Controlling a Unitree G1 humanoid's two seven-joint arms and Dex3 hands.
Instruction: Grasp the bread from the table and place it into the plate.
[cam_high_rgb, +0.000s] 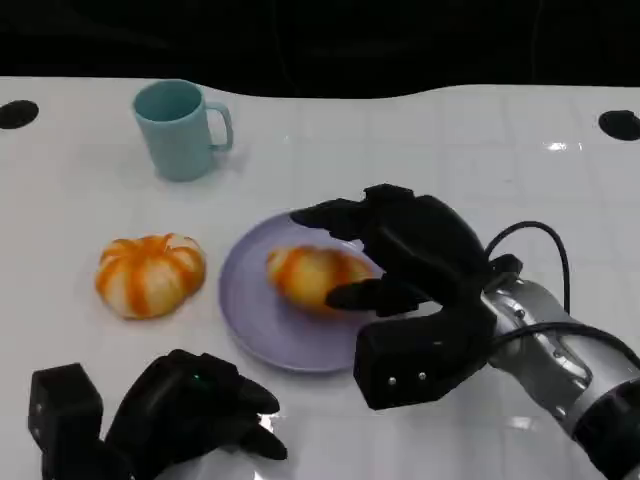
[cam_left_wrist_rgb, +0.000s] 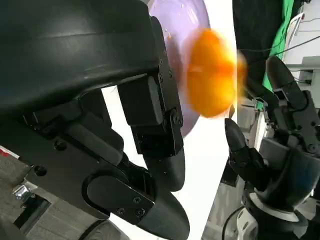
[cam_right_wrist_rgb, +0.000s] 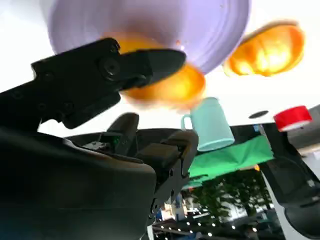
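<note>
An orange-striped bread roll (cam_high_rgb: 312, 275) is dropping onto the lilac plate (cam_high_rgb: 250, 310) in the middle of the table. My right hand (cam_high_rgb: 410, 270) reaches over the plate's right side, its fingers spread around the roll. The upper fingers stand a little clear of it and the thumb is at its lower right edge. The left wrist view shows the same roll (cam_left_wrist_rgb: 212, 75), blurred, above the plate (cam_left_wrist_rgb: 180, 20) with my right hand (cam_left_wrist_rgb: 280, 150) beside it. My left hand (cam_high_rgb: 190, 410) rests low near the table's front left and holds nothing.
A second, rounder striped bread (cam_high_rgb: 150, 273) sits on the table left of the plate. A light blue mug (cam_high_rgb: 180, 128) stands at the back left. Black round marks (cam_high_rgb: 18, 113) lie at the table's far corners.
</note>
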